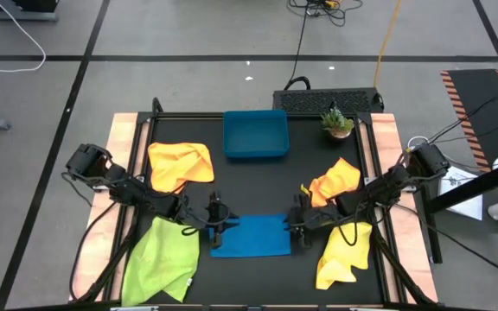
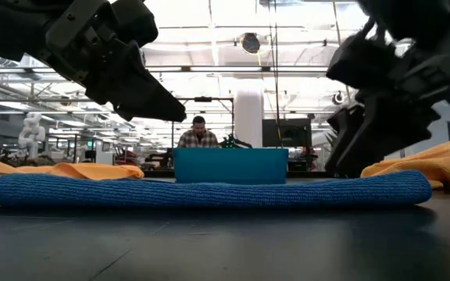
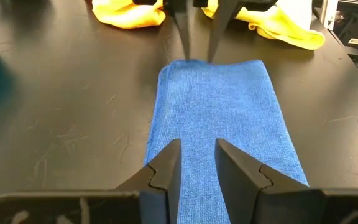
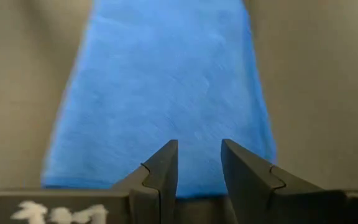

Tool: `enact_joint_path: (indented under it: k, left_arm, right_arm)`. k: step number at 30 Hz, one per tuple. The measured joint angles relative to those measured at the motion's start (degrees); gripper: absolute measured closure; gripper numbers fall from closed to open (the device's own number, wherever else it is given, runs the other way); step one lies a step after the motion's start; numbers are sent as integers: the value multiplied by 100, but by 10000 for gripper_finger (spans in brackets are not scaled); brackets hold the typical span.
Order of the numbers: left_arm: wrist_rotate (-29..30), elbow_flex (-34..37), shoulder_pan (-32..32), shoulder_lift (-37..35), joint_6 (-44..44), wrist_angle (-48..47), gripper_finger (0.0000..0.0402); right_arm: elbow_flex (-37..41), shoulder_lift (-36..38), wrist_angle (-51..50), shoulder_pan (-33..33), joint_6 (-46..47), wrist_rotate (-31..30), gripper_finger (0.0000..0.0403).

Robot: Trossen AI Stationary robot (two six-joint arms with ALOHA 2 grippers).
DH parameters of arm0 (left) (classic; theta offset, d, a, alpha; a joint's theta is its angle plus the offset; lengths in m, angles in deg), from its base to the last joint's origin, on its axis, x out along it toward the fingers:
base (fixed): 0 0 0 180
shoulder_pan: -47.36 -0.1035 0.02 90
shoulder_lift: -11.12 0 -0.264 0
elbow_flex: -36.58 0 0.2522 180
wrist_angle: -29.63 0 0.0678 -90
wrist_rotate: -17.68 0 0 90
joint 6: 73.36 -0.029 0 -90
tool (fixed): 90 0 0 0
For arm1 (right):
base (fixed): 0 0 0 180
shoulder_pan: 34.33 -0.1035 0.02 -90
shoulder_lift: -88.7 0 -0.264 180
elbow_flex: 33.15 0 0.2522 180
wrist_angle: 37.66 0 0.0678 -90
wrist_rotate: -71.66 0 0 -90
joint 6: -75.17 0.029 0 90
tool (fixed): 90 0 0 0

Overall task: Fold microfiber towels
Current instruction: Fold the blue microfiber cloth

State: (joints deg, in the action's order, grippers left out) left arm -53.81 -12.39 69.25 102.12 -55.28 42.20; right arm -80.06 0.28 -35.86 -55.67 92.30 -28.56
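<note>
A blue microfiber towel (image 1: 251, 236) lies folded flat in a thick strip on the black table, near its front edge; it also shows in the low view (image 2: 209, 191). My left gripper (image 1: 221, 225) hovers over the towel's left end, fingers (image 3: 166, 163) a little apart with nothing between them. My right gripper (image 1: 295, 228) hovers at the towel's right end, its fingers (image 4: 163, 165) likewise a little apart and empty. In the low view my left gripper (image 2: 170, 111) stands clear above the towel.
A blue tray (image 1: 255, 135) stands at the back centre, a small potted plant (image 1: 337, 123) to its right. Orange towels lie crumpled at left (image 1: 180, 166) and right (image 1: 335, 183), a lime green towel (image 1: 161, 259) at front left, a yellow one (image 1: 346, 252) at front right.
</note>
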Motion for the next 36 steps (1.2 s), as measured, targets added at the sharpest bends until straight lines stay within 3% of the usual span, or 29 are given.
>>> enact_joint_path:
  k: [9,21,29,36]
  left_arm:
    - [2,0,0,0,3,-8,302]
    - [155,-2,0,0,4,-83,302]
    - [217,-2,-4,0,28,-73,302]
    - [251,-2,-4,0,69,-74,302]
  right_arm:
    - [0,-57,-16,331,-49,77,287]
    - [-13,-692,598,193,-188,288,287]
    - [-13,-778,544,695,-362,-23,287]
    - [-8,-783,534,1544,-733,-379,287]
